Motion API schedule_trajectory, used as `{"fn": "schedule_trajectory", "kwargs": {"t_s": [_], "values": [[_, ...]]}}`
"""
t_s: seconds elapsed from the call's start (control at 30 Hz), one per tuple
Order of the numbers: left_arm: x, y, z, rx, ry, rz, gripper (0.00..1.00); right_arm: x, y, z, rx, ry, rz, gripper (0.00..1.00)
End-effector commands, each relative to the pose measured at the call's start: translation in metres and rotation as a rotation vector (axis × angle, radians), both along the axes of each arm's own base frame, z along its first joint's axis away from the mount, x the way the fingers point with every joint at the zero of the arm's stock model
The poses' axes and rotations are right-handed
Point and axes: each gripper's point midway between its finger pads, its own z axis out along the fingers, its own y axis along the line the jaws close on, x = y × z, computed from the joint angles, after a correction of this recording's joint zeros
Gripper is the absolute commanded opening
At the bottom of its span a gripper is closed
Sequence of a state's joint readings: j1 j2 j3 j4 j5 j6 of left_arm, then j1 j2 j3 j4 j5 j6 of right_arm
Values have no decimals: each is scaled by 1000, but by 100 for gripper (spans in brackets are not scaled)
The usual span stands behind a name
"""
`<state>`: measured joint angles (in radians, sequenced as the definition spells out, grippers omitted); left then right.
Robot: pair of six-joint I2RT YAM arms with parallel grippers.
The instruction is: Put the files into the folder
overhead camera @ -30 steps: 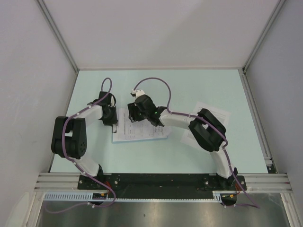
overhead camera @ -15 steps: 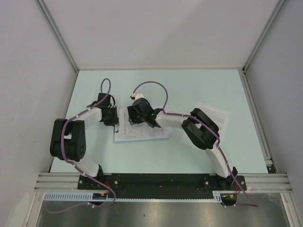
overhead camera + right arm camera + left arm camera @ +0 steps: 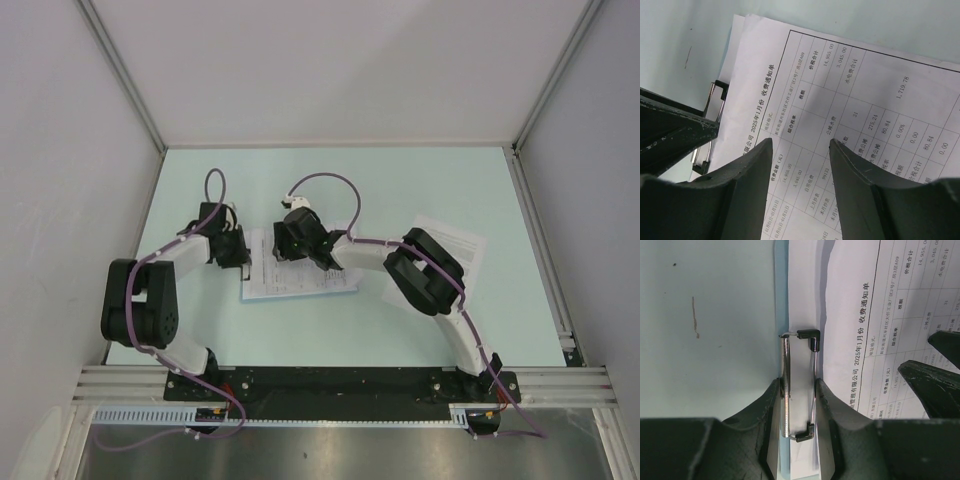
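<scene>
The files [image 3: 300, 280] are a stack of white printed sheets lying on the folder, left of the table's centre. In the left wrist view the folder [image 3: 781, 300] shows as a thin light-blue strip under the sheets [image 3: 875, 340]. My left gripper [image 3: 799, 385] is shut on the folder's silver wire clip [image 3: 812, 365] at the stack's left edge; it also shows in the top view [image 3: 236, 256]. My right gripper [image 3: 801, 142] is open, hovering just above the top sheet's table [image 3: 865, 115], and shows in the top view [image 3: 288, 248].
Another printed sheet [image 3: 455, 240] lies on the pale green table [image 3: 400, 180] at the right, partly under my right arm. Grey walls and metal rails [image 3: 545, 240] enclose the table. My right fingertips [image 3: 935, 385] show close beside the clip.
My left arm's elbow has swung left while its gripper stays at the clip. My right arm has lowered its gripper toward the stack, with barely any sideways move.
</scene>
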<state>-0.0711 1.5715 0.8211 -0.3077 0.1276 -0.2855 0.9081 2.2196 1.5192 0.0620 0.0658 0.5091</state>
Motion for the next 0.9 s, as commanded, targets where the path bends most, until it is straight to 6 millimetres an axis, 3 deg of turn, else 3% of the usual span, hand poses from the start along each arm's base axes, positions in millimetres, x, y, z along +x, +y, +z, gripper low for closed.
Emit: {"fn": "schedule_trajectory", "kwargs": {"t_s": [0.0, 0.3, 0.4, 0.43, 0.57, 0.77, 0.87], "values": [[-2, -17, 8, -102, -22, -8, 0, -28, -25, -50, -114, 135, -21, 54], [-3, -14, 3, -55, 2, -17, 0, -21, -36, -59, -141, 137, -35, 54], [-6, -7, -3, 30, 51, 13, 19, -21, -37, -60, -138, 144, -32, 54], [-8, -9, -4, 52, 57, 3, 32, -21, -37, -60, -137, 145, -29, 54], [-7, -3, -1, 174, 54, 30, 50, -23, -35, -62, -132, 149, -18, 53], [-11, -3, 3, 278, 57, 40, 52, -26, -32, -63, -117, 158, 4, 52], [-14, 0, 0, 317, 66, 53, 45, -26, -32, -64, -114, 160, 7, 52]]}}
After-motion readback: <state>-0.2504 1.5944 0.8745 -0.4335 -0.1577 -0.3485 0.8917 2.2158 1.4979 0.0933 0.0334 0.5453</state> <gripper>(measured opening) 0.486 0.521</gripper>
